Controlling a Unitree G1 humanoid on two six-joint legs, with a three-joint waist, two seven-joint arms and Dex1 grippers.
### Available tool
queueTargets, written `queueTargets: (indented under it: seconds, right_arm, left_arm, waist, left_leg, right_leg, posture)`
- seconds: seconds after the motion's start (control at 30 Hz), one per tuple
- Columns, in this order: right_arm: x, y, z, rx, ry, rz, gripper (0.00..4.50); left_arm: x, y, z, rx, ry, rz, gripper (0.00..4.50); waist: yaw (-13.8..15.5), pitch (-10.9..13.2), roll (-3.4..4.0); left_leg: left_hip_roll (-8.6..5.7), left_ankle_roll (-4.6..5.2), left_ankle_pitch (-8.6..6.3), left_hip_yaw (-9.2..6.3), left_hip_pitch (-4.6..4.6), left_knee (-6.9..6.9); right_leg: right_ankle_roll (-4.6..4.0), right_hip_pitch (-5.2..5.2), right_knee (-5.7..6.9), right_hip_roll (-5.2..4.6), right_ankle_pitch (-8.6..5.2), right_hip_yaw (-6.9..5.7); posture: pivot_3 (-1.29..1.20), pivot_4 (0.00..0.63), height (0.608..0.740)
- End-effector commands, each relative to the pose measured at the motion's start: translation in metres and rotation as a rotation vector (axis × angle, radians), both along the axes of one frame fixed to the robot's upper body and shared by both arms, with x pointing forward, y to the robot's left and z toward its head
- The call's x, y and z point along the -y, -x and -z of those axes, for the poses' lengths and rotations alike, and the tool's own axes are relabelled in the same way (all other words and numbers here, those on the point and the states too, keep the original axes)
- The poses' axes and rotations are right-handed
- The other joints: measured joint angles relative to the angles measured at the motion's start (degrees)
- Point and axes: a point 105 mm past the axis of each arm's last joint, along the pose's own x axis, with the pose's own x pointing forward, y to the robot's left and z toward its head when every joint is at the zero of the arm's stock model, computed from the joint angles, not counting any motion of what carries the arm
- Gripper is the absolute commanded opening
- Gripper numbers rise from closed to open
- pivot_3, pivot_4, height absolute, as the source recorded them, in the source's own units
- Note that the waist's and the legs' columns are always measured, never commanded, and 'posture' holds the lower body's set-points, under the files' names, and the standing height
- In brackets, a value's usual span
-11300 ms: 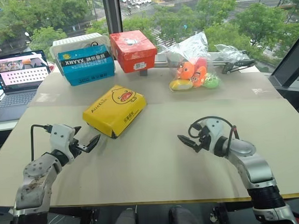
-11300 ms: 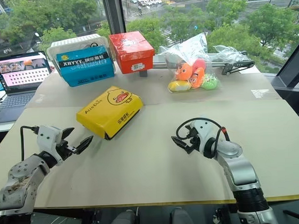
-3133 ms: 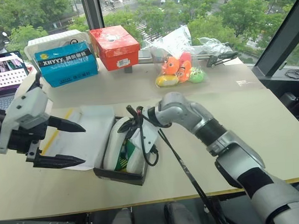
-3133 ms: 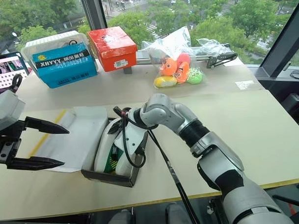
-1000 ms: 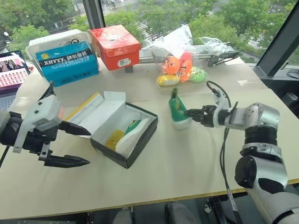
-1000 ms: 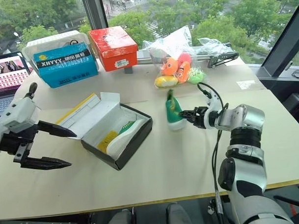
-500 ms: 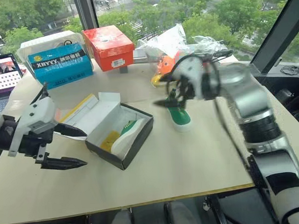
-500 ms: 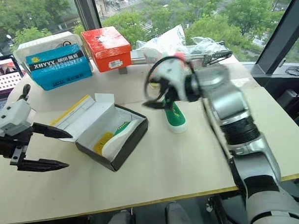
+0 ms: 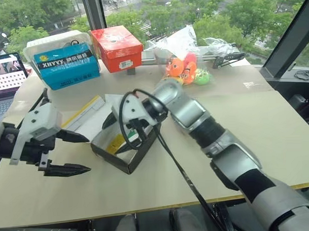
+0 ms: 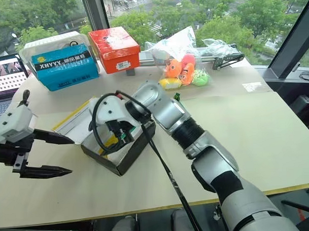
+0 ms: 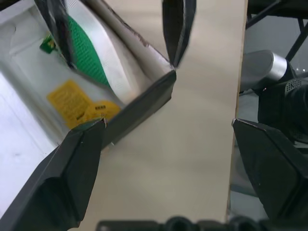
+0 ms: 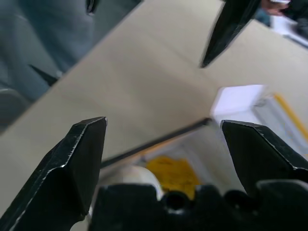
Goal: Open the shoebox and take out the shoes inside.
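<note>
The shoebox (image 9: 138,159) lies open left of the table's middle, its white-lined lid (image 9: 86,118) folded back to the left. One green shoe with a white sole (image 11: 84,53) lies inside, next to a yellow sticker (image 11: 72,98). My right gripper (image 9: 117,134) hovers over the box and is open. My left gripper (image 9: 89,154) hangs open just left of the box, holding nothing. Behind the right arm a green tip (image 10: 176,97) of the other shoe shows.
A blue box (image 9: 66,65), a red box (image 9: 116,46) and a plastic bag of orange and green plush toys (image 9: 188,68) line the table's far side. A laptop (image 9: 3,80) sits at the far left. A black cable hangs from the right wrist over the table.
My right gripper let go of one shoe on the table at the right, then swung left over the open box. The left gripper has stayed open.
</note>
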Motion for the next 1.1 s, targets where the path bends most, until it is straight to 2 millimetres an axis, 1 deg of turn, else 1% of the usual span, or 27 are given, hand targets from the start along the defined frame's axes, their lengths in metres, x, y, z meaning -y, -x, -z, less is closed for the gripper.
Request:
queueTargets:
  seconds: [0.03,0.2,0.27,0.3,0.37,0.63,0.7,0.73,0.8,0.93,1.03,1.1]
  right_arm:
    - [0.0,0.0,-0.001,0.023,0.032,-0.049,4.47]
    - [-0.006,-0.016,0.033,0.117,0.089,-0.017,4.47]
    - [-0.006,-0.021,0.041,0.135,0.109,-0.01,4.47]
    - [-0.006,-0.022,0.041,0.136,0.112,-0.007,4.47]
    - [-0.006,-0.026,0.037,0.123,0.115,0.001,4.47]
    - [-0.001,-0.036,0.0,-0.071,0.082,0.075,4.47]
    - [-0.001,-0.037,-0.003,-0.096,0.072,0.091,4.47]
    - [-0.001,-0.038,-0.001,-0.092,0.073,0.099,4.47]
    - [0.002,-0.043,0.011,-0.065,0.097,0.122,4.47]
    - [0.011,-0.052,0.044,0.011,0.168,0.165,4.47]
    - [0.013,-0.053,0.059,0.034,0.198,0.179,4.47]
    - [0.013,-0.055,0.067,0.054,0.209,0.19,3.96]
  left_arm:
    - [0.0,0.007,-0.009,0.053,-0.014,-0.022,4.5]
    - [-0.002,0.013,-0.008,0.053,-0.013,-0.054,4.5]
    - [-0.002,0.015,-0.008,0.054,-0.014,-0.059,4.5]
    - [-0.002,0.016,-0.008,0.054,-0.014,-0.062,4.5]
    - [-0.003,0.016,-0.008,0.054,-0.015,-0.066,4.5]
    - [-0.003,0.017,-0.009,0.051,-0.012,-0.071,4.5]
    - [-0.002,0.017,-0.009,0.051,-0.012,-0.069,4.5]
    - [-0.002,0.017,-0.009,0.051,-0.011,-0.069,4.5]
    - [-0.002,0.016,-0.009,0.05,-0.011,-0.066,4.5]
    - [-0.001,0.016,-0.009,0.05,-0.012,-0.062,4.5]
    - [-0.001,0.017,-0.01,0.048,-0.013,-0.06,4.5]
    - [-0.002,0.017,-0.01,0.049,-0.015,-0.062,4.5]
  waist:
    - [0.1,0.0,0.0]
    - [-0.05,0.0,0.0]
    - [-0.16,0.0,0.0]
    - [-0.28,0.0,0.0]
    - [-0.39,0.0,0.0]
    - [-0.1,0.0,0.0]
    - [-0.11,0.0,0.0]
    - [-0.12,0.0,0.0]
    - [-0.3,0.0,0.0]
    - [-0.25,0.0,0.0]
    - [-0.24,0.0,0.0]
    - [-0.24,0.0,-0.01]
  left_leg:
    - [0.0,0.0,0.0,-0.01,0.01,0.0]
    - [0.0,-0.02,0.0,-0.01,0.11,-0.01]
    - [0.01,-0.02,-0.01,0.0,0.12,-0.03]
    - [0.02,-0.02,-0.01,0.01,0.17,-0.06]
    - [0.03,-0.05,-0.02,0.03,0.27,-0.1]
    - [0.02,-0.09,0.0,-0.02,0.33,-0.09]
    - [0.03,-0.13,-0.03,-0.02,0.3,-0.1]
    - [0.04,-0.15,-0.03,-0.03,0.3,-0.14]
    - [0.06,-0.21,-0.07,-0.02,0.31,-0.15]
    - [0.06,-0.24,-0.09,-0.01,0.3,-0.15]
    - [0.05,-0.24,-0.09,0.0,0.3,-0.15]
    - [0.06,-0.24,-0.09,-0.01,0.33,-0.15]
  right_leg:
    - [0.0,0.01,-0.01,0.0,0.0,-0.01]
    - [-0.02,0.07,0.01,0.01,-0.01,-0.02]
    - [-0.05,0.04,0.03,0.03,-0.03,-0.02]
    - [-0.07,0.05,0.04,0.03,-0.03,0.0]
    - [-0.08,0.09,0.08,0.03,-0.04,0.04]
    - [-0.14,0.19,0.06,0.04,-0.03,-0.01]
    - [-0.15,0.14,0.06,0.04,-0.03,-0.01]
    - [-0.18,0.13,0.06,0.05,-0.05,-0.01]
    - [-0.21,0.11,0.07,0.06,-0.07,-0.01]
    - [-0.22,0.1,0.08,0.07,-0.08,0.0]
    - [-0.22,0.11,0.08,0.06,-0.08,0.01]
    - [-0.22,0.13,0.1,0.07,-0.08,0.01]
  posture:
    - [0.0,0.15,0.74]
    - [0.0,0.15,0.74]
    - [0.0,0.15,0.74]
    - [0.0,0.15,0.74]
    - [0.0,0.15,0.74]
    - [0.0,0.15,0.74]
    - [0.0,0.15,0.74]
    - [0.0,0.15,0.74]
    - [0.0,0.15,0.74]
    - [0.0,0.15,0.74]
    - [0.0,0.15,0.74]
    - [0.0,0.15,0.74]
